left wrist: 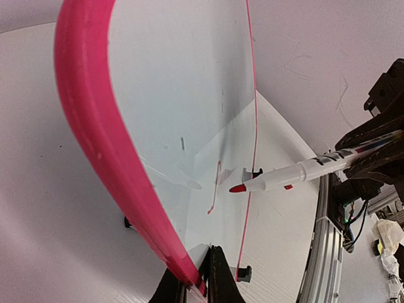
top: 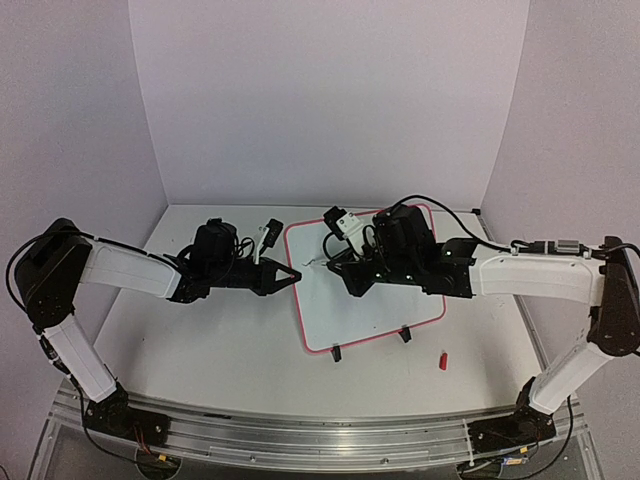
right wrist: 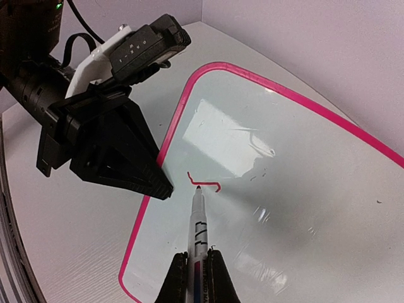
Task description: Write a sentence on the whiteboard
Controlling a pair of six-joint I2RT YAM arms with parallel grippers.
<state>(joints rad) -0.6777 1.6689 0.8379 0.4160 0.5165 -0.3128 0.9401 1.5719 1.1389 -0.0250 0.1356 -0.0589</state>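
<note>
The whiteboard [top: 380,310], glossy white with a pink frame, stands tilted on its stand in the middle of the table. My left gripper [left wrist: 201,268] is shut on the frame of its left edge [top: 293,277]. My right gripper [right wrist: 197,259] is shut on a white marker [right wrist: 198,221], held over the board's upper left part [top: 340,268]. The marker's red tip hovers just off the board near a short red stroke [right wrist: 205,184], the only writing of the sentence that shows. In the left wrist view the marker [left wrist: 297,172] points at that same red stroke [left wrist: 214,189].
A small red cap [top: 441,359] lies on the table right of the board's near corner. Two black stand feet [top: 336,352] stick out under the board's near edge. Lilac walls close in the back and sides. A metal rail [top: 300,440] runs along the near edge.
</note>
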